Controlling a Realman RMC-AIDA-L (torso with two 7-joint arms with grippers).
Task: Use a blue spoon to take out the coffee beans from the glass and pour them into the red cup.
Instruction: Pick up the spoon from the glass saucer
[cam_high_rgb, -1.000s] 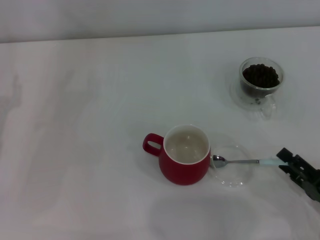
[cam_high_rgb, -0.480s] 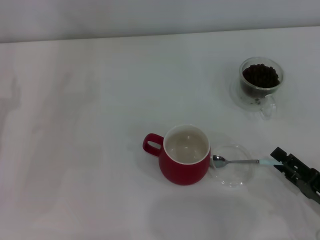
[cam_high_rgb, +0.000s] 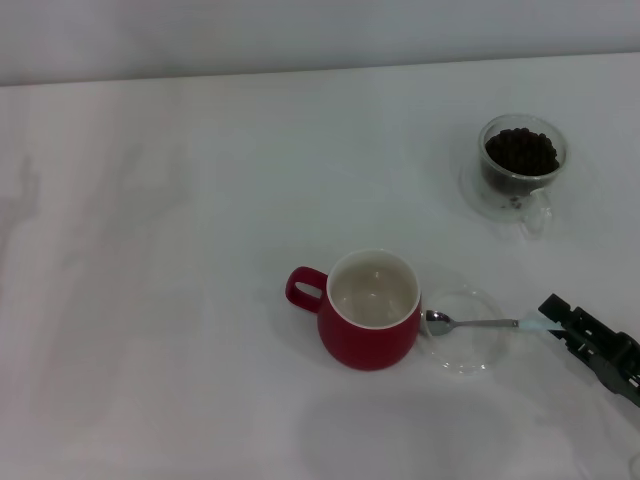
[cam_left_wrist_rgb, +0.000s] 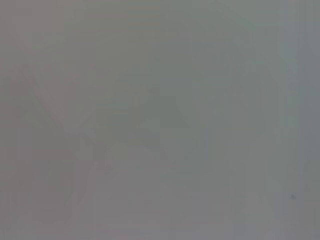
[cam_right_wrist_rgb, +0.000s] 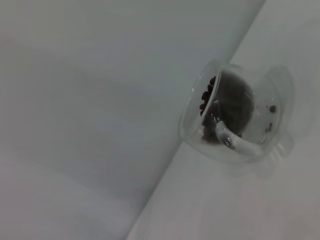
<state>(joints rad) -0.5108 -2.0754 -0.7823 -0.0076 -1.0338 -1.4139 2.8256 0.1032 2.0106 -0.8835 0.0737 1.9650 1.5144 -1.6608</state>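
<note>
- White tabletop (cam_high_rgb: 180, 300) fills the head view, with a pale wall band along the far edge.
- The red cup (cam_high_rgb: 368, 312) stands upright near the middle, its loop handle toward the robot's left and its cream inside showing no beans.
- Just beside it on the right lies a flat clear saucer (cam_high_rgb: 462, 332); the blue spoon (cam_high_rgb: 480, 323) rests across it, silver bowl close to the cup, pale blue handle pointing right.
- The right gripper (cam_high_rgb: 549, 322) sits at the handle's tip, its dark fingers on either side of it (whether they are clenched on the handle cannot be told).
- The glass (cam_high_rgb: 521, 168) stands well apart at the far right on its own clear saucer, filled with the coffee beans (cam_high_rgb: 521, 150); the right wrist view shows it too.
- The left wrist view shows only blank grey, and the left gripper appears nowhere.
</note>
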